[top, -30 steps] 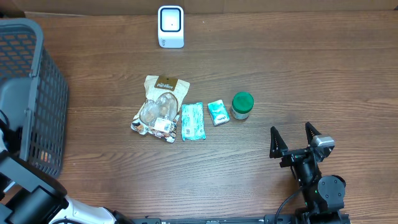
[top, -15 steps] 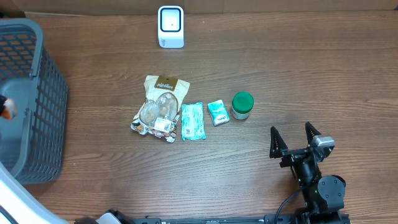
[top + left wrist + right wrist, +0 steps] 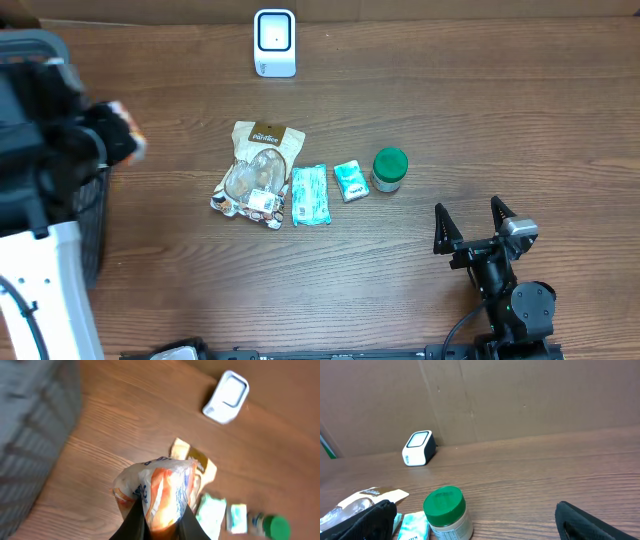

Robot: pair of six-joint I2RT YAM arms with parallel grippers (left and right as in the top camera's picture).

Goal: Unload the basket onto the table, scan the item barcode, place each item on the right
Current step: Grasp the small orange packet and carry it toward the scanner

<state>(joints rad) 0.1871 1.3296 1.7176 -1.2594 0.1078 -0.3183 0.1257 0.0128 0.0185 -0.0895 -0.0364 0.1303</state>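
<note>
A brown wooden table (image 3: 500, 100) fills the overhead view. A dark grey mesh basket (image 3: 95, 230) stands at the table's left edge, largely hidden behind the left arm (image 3: 45, 270), whose black and white body rises over that side and appears blurred.

The left hand (image 3: 160, 525) is clamped together on an orange and white bag (image 3: 160, 490). In the left wrist view its two dark fingers (image 3: 135, 522) pinch the bag's lower end, and the bag puffs out above them. From overhead the bag shows as a blurred orange and white patch just beside the basket, above the left part of the table and well apart from the scanner.

The right hand (image 3: 468, 215) sits near the table's near edge, toward the right corner, with its fingers spread wide apart and nothing between them.

Four items lie in a row around the middle of the table. From left to right:
- A clear pouch (image 3: 255, 170) with a brown top
- A teal packet (image 3: 310, 195) touching the pouch
- A small teal packet (image 3: 350, 180)
- A jar (image 3: 390, 168) with a green lid, standing upright

A small white scanner (image 3: 274, 42) with a dark-rimmed pale window stands near the far edge of the table.
</note>
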